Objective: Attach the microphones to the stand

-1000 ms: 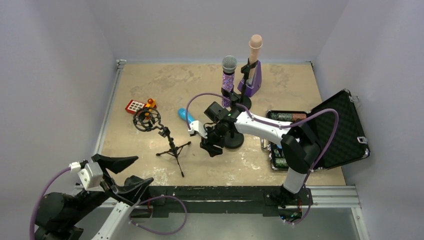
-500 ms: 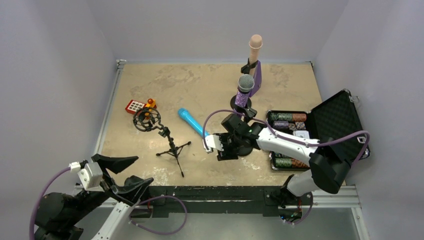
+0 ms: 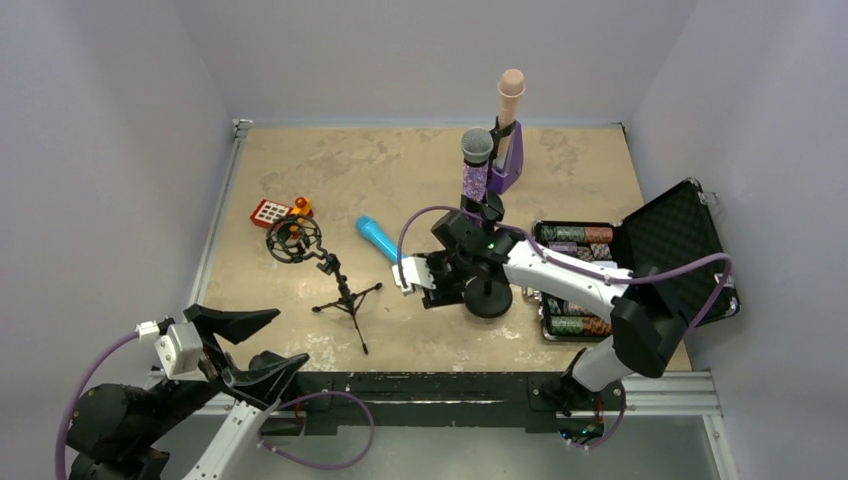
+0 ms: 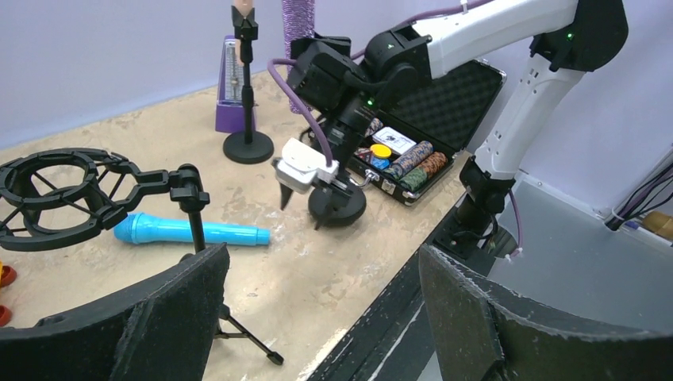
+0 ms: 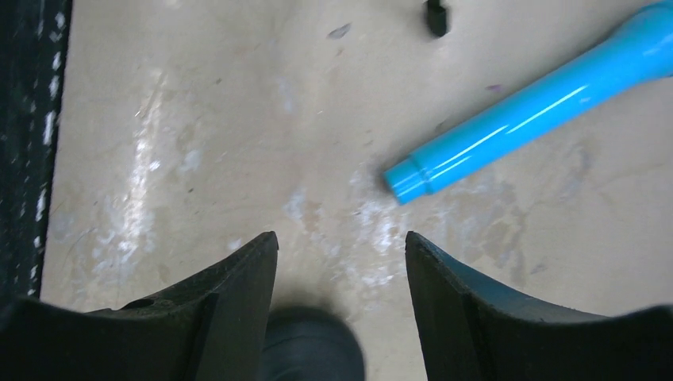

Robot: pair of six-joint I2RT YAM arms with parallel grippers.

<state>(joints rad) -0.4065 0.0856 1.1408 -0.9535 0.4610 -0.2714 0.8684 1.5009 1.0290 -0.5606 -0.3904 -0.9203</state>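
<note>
Table (image 3: 380, 170) w/ blue mic (image 3: 377, 238), tripod stand (image 3: 345, 293), case (image 3: 680, 250).

Pale lavender-grey walls (image 3: 420, 50) close in a beige tabletop (image 3: 400, 170) on three sides, their plain surfaces evenly lit with no hard shadows. The mottled top is scuffed and stained, with worn whitish patches that catch a soft glare close up (image 5: 159, 159). An aluminium rail (image 3: 215, 230) runs along the left edge, a black strip (image 3: 440, 385) lines the near edge, and a smooth grey ledge (image 3: 480, 450) lies below it.
</note>
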